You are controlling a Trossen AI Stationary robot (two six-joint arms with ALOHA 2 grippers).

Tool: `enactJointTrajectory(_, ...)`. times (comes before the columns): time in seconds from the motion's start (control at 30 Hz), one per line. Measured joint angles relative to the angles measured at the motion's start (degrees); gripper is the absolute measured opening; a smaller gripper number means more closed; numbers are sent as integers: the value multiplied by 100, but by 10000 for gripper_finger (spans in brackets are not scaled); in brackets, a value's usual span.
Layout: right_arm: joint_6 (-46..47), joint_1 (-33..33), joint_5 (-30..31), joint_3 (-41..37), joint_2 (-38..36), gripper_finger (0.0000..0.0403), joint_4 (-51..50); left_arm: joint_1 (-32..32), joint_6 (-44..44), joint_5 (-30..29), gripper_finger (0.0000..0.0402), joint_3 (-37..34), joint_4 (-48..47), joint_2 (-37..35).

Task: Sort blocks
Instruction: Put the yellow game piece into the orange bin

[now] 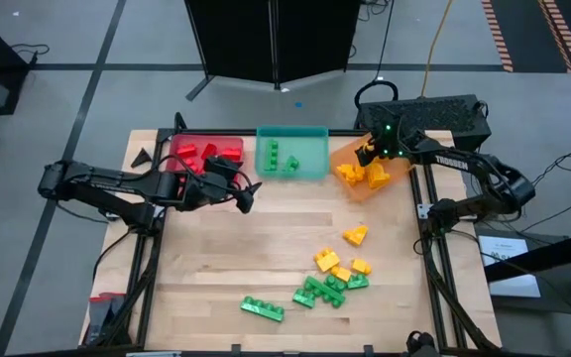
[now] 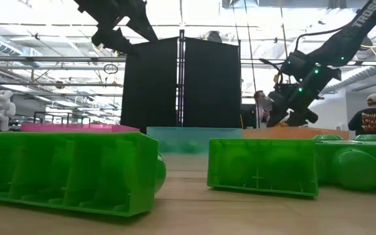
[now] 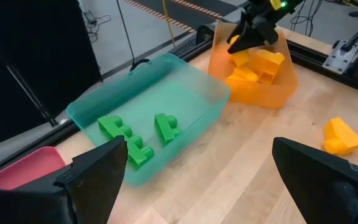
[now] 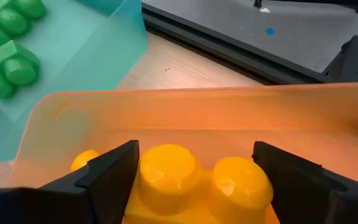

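Two arms work: the right gripper [image 1: 370, 151], upper right, fingers apart around a yellow block [image 4: 197, 180] over the orange tray [image 1: 350, 159]; release cleanly inside. Left gripper [image 1: 246, 193] waits, fingers apart.

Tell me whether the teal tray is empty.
Not empty. The teal tray holds green blocks; the left wrist view shows two.

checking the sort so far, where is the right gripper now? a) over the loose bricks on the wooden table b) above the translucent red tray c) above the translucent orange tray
c: the right gripper hangs above the translucent orange tray, a yellow studded brick between its fingers.
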Motion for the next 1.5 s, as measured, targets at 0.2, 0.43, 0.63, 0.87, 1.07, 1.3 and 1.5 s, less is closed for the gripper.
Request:
enactJointTrajectory(0.2,-24,4,127,234,-180,316,-22,0,-1,67,400,0,22,4)
enactJointTrajectory(0.43,-172,70,-1243,812,-613,317,-558,-5,34,953,400,9,824,68)
enactJointTrajectory(0.63,-311,475,-2393,1627,-1692,317,-1258,-85,767,1813,400,93,2052,867)
enactJointTrajectory(0.87,-383,868,-2444,2248,-2898,318,-2007,-199,2506,3049,400,868,2577,2457)
enactJointTrajectory(1.07,-146,997,-2437,2285,-3624,318,-2696,-138,3037,3784,400,1846,2521,3643)
enactJointTrajectory(1.3,170,1111,-2409,2282,-4054,318,-3437,-123,4208,4814,400,2687,2530,4646)
enactJointTrajectory(1.5,370,1177,-2383,2280,-4227,318,-3621,-120,4267,4968,400,3022,2573,5267)
